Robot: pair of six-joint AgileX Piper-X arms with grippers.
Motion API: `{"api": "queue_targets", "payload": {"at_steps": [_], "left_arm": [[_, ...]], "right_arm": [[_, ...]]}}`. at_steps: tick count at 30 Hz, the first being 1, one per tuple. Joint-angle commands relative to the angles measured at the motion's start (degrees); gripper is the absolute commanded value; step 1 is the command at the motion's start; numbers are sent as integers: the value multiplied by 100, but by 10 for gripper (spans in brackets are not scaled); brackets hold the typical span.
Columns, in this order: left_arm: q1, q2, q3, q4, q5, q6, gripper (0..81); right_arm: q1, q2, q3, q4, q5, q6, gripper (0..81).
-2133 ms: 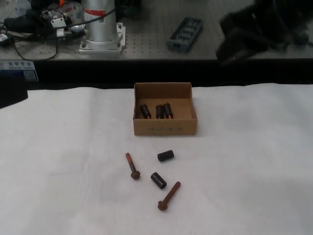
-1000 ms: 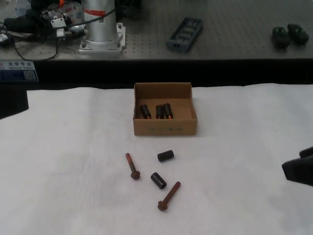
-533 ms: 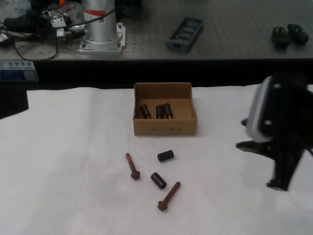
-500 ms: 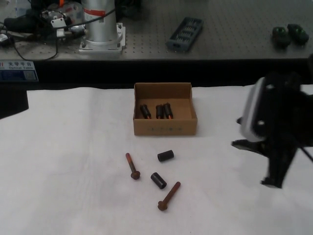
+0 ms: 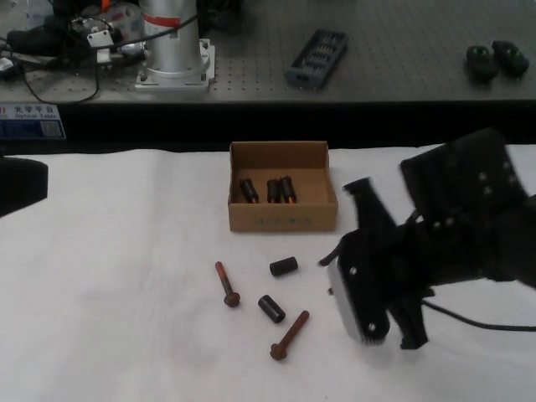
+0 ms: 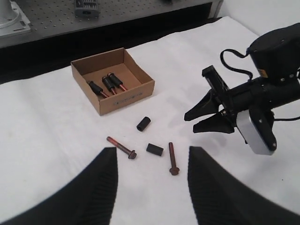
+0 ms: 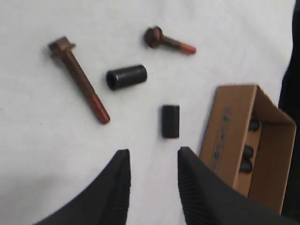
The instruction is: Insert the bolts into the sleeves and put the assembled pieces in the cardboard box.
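Right gripper [image 7: 153,152]: fingers spread, empty, poised over loose parts, probably choosing first pick. Left gripper [image 6: 151,157]: parted, empty, held back from them. Bolts [image 5: 290,334] and sleeves [image 5: 271,308] lie unjoined on white cloth [image 5: 126,293], before cardboard box [image 5: 283,221] holding three assembled pieces [image 5: 268,190].

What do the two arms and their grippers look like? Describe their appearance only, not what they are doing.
The left gripper and right gripper each have two broad matte black fingers; the right one's fingers show fine ribbing. The right arm has a bulky black body, a light grey block with rounded corners at the wrist, and a thin black cable trailing from it.
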Motion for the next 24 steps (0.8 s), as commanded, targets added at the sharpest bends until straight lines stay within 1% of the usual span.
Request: {"api": "queue_targets", "payload": {"at_steps": [1,4,12,15,24], "left_arm": [[15,-9,-28,19,-40,147,344],[15,-9,-28,67,-40,217,344],[15,-9,-28,130,-40,224,344],[15,-9,-28,247,-40,237,344],[15,-9,-28,396,-40,254,344]], "right_arm": [[11,94,-1,-129,-171,-161,265],[110,395,-18,-447,-242,-281,265],[468,805,-59,-453,-295,-280,265],[473,851,-59,-441,-478,-254,265],[473,969,-59,-315,-480,-238,265]]}}
